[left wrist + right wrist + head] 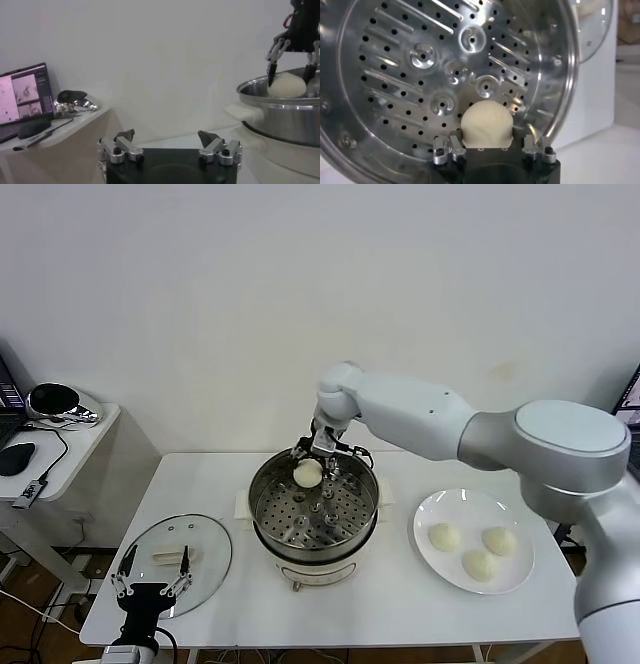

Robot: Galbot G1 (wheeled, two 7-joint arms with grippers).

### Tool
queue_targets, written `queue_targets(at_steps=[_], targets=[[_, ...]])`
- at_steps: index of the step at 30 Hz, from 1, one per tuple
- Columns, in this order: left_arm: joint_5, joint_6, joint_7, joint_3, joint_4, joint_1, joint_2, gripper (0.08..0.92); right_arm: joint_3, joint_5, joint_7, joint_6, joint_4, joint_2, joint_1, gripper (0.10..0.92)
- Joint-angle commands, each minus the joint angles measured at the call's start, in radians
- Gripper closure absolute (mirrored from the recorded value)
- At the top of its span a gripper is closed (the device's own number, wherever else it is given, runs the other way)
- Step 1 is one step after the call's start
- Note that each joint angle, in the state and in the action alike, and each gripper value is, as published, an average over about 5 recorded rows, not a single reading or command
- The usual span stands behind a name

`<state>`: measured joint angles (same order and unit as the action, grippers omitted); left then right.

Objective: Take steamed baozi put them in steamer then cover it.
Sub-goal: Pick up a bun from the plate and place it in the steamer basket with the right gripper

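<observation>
Now right gripper (318, 456) grips smooth baozi (307, 472) (round, doughy).

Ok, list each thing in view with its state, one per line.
Steamer: uncovered, tray bare.
Cover: off, flat on the table left of the steamer.
Held bao: in the right gripper, above the tray's far side.
Plate: holds three baozi.
Right gripper: shut on the held bao.
Left gripper: open, empty, over the cover.
</observation>
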<state>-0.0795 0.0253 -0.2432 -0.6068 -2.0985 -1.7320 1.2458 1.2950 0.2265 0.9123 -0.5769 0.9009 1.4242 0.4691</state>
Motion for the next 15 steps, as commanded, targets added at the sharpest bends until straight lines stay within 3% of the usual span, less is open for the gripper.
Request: queue_targets(at_steps=[1, 7, 11, 15], targets=[[0.0, 0.001, -0.001, 0.001, 0.001, 0.0, 0.0, 0.177, 0.0, 0.076, -0.013, -0.042, -0.035, 0.027, -0.016, 0.393], [-0.003, 0.0, -0.002, 0.0, -0.001, 0.002, 0.003, 0.177, 0.01, 0.025, -0.005, -0.027, 0.003, 0.005, 0.011, 0.253], [-0.003, 0.0, -0.003, -0.002, -0.007, -0.003, 0.005, 0.177, 0.037, -0.122, 0.04, 0.059, 0.115, -0.062, 0.095, 0.208], [-0.003, -0.001, -0.003, -0.002, -0.019, -0.007, 0.006, 0.177, 0.087, -0.331, 0.111, 0.266, 0.317, -0.192, 0.221, 0.203]])
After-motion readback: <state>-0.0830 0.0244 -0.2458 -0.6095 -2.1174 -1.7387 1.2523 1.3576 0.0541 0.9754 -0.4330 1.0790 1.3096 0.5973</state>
